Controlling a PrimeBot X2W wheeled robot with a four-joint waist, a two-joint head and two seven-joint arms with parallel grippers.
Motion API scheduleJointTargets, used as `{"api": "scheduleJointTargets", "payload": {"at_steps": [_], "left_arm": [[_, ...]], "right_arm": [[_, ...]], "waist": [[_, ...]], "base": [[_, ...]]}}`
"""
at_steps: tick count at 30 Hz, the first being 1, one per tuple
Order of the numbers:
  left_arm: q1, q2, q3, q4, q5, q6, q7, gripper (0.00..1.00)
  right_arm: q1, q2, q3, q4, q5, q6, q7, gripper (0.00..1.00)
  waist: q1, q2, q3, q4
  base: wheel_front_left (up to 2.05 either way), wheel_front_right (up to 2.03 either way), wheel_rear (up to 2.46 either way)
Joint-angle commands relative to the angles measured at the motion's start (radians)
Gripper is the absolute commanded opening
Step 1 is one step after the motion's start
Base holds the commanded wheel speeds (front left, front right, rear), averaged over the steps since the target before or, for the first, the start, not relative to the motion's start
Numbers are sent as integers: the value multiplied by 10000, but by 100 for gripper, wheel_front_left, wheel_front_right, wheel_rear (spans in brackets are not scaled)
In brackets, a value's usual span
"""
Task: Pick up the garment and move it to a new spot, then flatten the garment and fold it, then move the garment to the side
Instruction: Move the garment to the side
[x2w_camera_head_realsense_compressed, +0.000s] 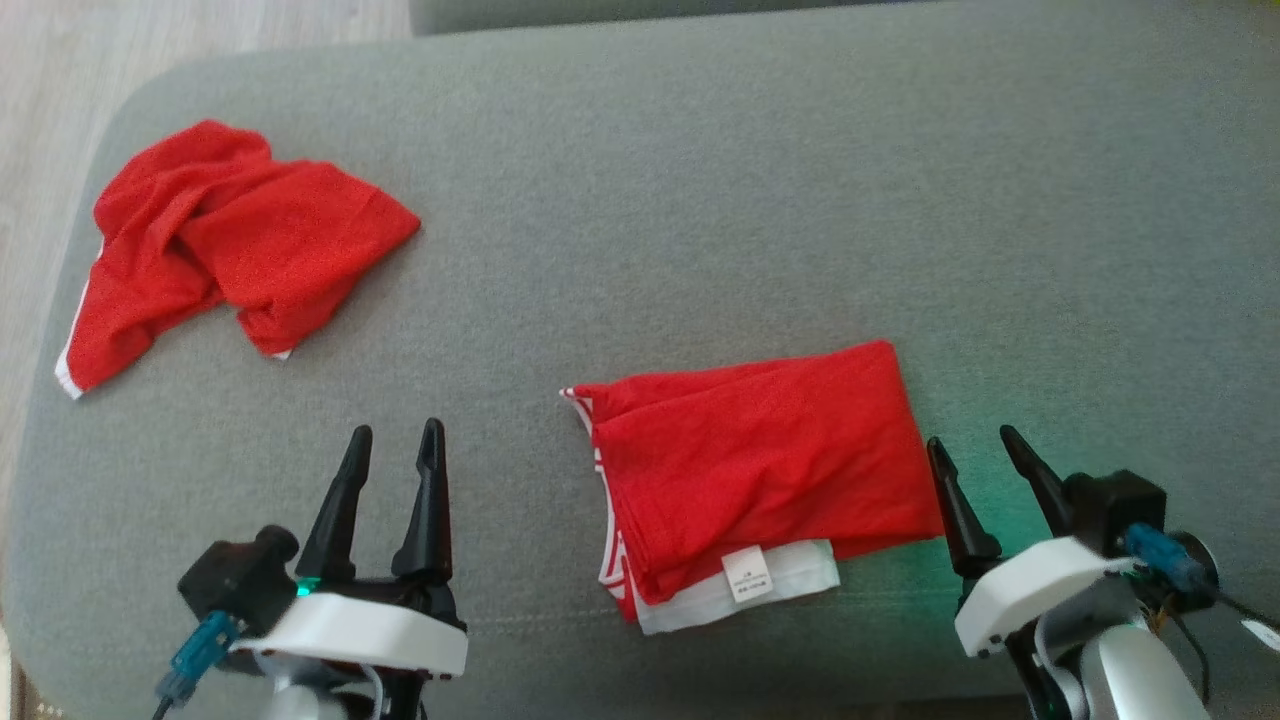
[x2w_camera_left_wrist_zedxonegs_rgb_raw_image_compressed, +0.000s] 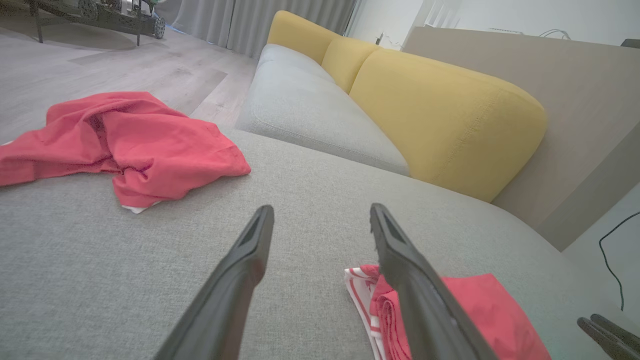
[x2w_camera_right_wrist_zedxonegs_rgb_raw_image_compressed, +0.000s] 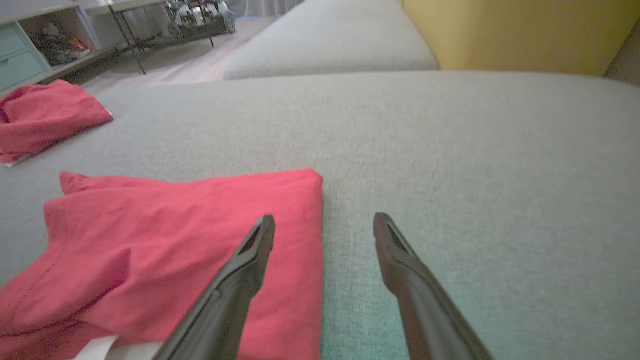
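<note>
On grey sofa (x2w_camera_head_realsense_compressed: 700, 150): folded red garment (x2w_camera_head_realsense_compressed: 760, 450) between left jaws, right jaws; both apart, empty.

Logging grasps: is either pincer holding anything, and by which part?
Nothing is held: the left pincer and right pincer are both open, either side of the folded garment.

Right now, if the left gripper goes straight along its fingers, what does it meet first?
Probably bare grey seat cushion ahead of the left gripper; depth unclear, yellow back cushion beyond; crumpled red garment lies left of that line, folded red garment right.
</note>
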Motion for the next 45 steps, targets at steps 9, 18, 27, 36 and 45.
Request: {"api": "scheduleJointTargets", "payload": {"at_steps": [9,18,27,36,45], "left_arm": [[-808,-11,369,-105,-19,-275,-122,100],[-1068,-11,380,-7,-68,-355,-122,100],[-1129,-11,432,63,-12,-384,-122,100],[-1108,-11,427,70,299,-382,-122,100],[-1255,-11,521,-105,718,-569,-122,100]], "right_arm": [[-1290,-7,231,1043,446,-2,329,100],[-1909,-7,460,2122,201,-2,235,100],[-2405,-7,433,3116,-348,-2,-4,0],[-2795,-7,941,3144,-2178,-2,-446,0],[-4219,-307,1253,2379,-3677,-2,-32,0]], "waist": [[0,0,668,410],[0,0,920,630],[0,0,923,561],[0,0,731,310],[0,0,1104,-751]], "base": [[0,0,0],[0,0,0],[0,0,0],[0,0,0],[0,0,0]]}}
